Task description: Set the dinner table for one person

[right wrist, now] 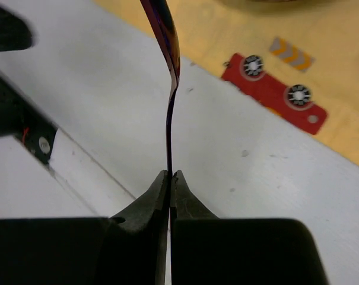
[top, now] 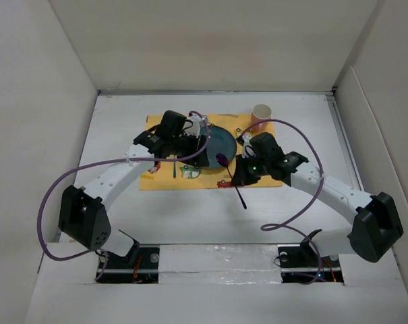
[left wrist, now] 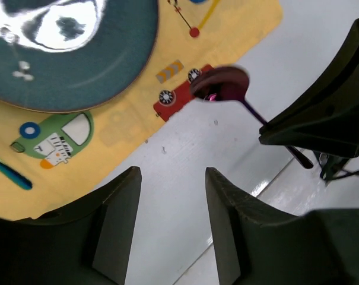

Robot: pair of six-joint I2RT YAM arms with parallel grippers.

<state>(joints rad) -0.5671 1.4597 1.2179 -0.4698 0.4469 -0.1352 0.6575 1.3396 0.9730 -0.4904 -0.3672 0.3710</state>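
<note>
Spanning the whole floor between three off-white walls, the white table (top: 190, 216) runs from the arm bases at its near edge back to the far wall. A yellow cloth (top: 207, 181) printed with small vehicles lies on the far half of the table, roughly midway between the left and right edges. On the cloth sits a round dark teal plate (top: 220, 142), roughly at the cloth's middle. A tan cup (top: 261, 115) stands upright at the cloth's far right corner, near the plate but apart from it.

The left gripper (left wrist: 172, 175) hangs over the left part of the plate. Its jaws are partly open with nothing between them, only bare table and cloth showing through the gap.

The right gripper (right wrist: 169, 175) is at the near right part of the cloth, pinched tight on the thin handle of a purple spoon (right wrist: 170, 119). The spoon's bowl (left wrist: 221, 83) lies over the plate's near right rim, by a printed red car, and its handle end points toward the table's near edge. The bowl does not touch the cloth.
</note>
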